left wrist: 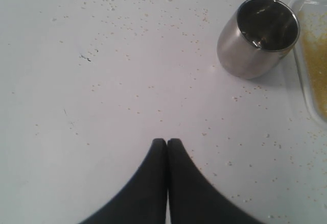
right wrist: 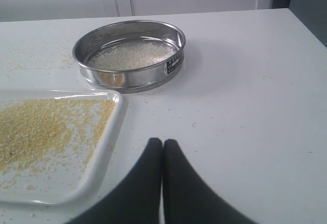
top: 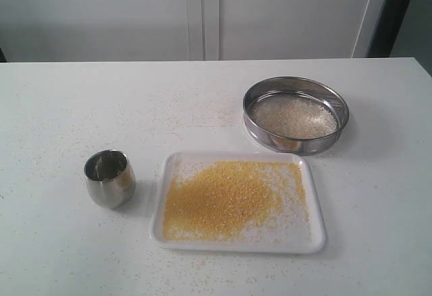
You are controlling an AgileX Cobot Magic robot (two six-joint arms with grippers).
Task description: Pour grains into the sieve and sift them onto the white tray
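On the white table (top: 61, 107) everything sits apart, nothing stacked. Biggest item is the white tray (top: 237, 247), lying flat near the front edge in the exterior view. It carries a wide patch of yellow granules (top: 219, 198) that is thick toward its left and middle and thins out to scattered bits on the right side.

Next down is the sieve (top: 297, 145), upright on the table just past the tray's far right corner, close but not touching as far as I can see. A layer of whitish grains (top: 293, 117) covers its mesh.

Then the steel cup (top: 109, 178), standing upright just left of the tray with a small gap between them, mouth up, inside dark and shiny.

Neither arm shows in the exterior view. The left gripper (left wrist: 167, 141) is clenched with its two black fingers pressed flat together and nothing between them, hanging over bare table near the cup. The right gripper (right wrist: 162, 142) is the same, pinched closed and empty, over the table beside the tray's edge.

Smallest stuff: scattered grains (left wrist: 110, 2) dotted across the tabletop around all three.
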